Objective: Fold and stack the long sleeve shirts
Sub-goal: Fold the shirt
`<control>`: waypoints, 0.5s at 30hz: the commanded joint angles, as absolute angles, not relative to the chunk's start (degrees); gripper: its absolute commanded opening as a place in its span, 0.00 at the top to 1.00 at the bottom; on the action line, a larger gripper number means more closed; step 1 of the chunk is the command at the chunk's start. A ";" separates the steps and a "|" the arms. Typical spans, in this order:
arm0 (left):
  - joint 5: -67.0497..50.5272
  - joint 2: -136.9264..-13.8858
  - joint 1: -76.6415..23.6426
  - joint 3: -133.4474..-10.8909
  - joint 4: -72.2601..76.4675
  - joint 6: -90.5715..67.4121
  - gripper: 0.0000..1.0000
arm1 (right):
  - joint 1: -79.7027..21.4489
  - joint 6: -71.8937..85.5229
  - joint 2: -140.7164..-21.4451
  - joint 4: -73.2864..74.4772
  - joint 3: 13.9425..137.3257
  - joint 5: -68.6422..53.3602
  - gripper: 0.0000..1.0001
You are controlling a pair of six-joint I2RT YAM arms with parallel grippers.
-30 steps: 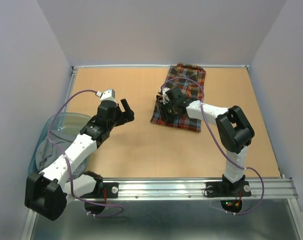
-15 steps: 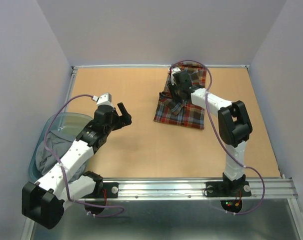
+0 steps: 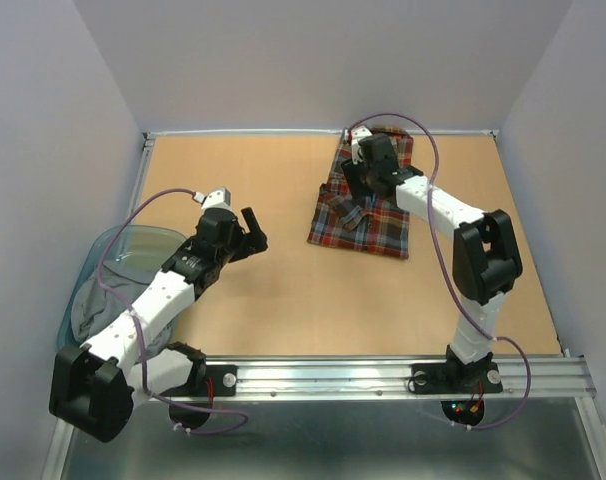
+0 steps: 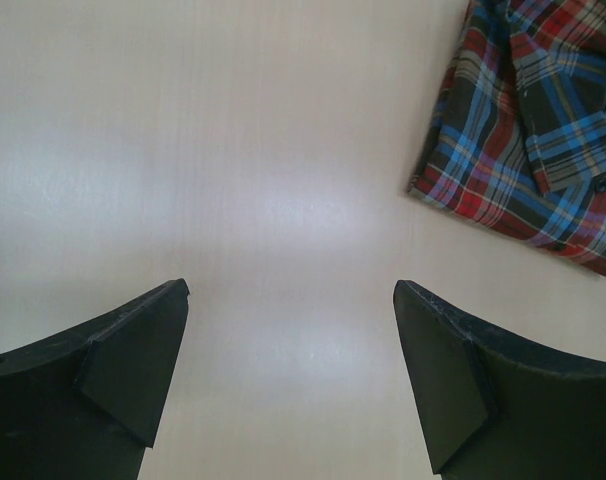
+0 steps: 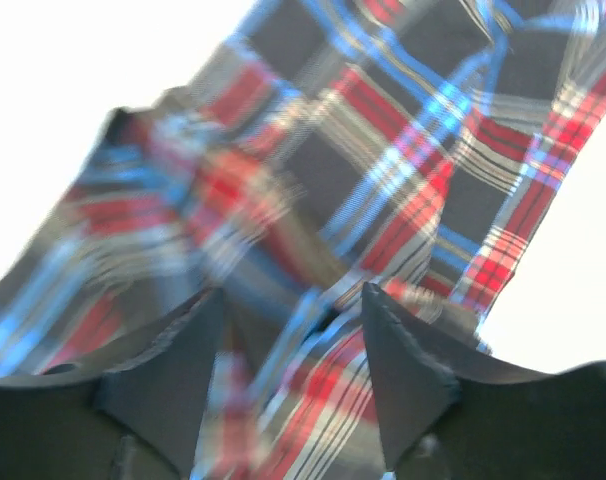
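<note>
On tan wood table (image 3: 283, 290) | soft plaid flannel shirt (image 3: 368, 225), rumpled rectangle

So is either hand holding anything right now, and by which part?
Left hand is open and empty. Right hand sits over the plaid shirt with blurred cloth between its fingers; a grip cannot be told.

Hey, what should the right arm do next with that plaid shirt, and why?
Probably move the right gripper toward the front left part of the plaid shirt. Its jaws stand apart over the folded cloth, so the shirt looks released, though the wrist view is blurred. The left gripper hangs open over the table, apart from the shirt.
</note>
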State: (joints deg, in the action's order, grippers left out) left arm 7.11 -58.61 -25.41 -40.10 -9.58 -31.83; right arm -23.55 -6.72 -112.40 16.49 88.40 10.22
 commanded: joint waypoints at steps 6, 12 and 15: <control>6.42 -65.30 -25.49 -44.12 -6.15 -29.97 0.05 | -33.92 -14.85 -102.04 15.55 79.46 9.93 0.34; 6.42 -66.36 -25.49 -44.21 -5.89 -30.23 0.05 | -35.51 -15.99 -105.90 16.44 79.19 12.48 0.40; 5.98 -66.71 -25.49 -43.77 -5.80 -30.50 0.05 | -35.51 -16.70 -108.62 16.44 80.07 13.79 0.43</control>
State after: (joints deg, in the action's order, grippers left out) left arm 6.09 -66.70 -25.41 -42.02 -7.75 -30.92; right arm -35.97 -14.85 -106.24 16.67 80.44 10.76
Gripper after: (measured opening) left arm 0.953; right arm 0.579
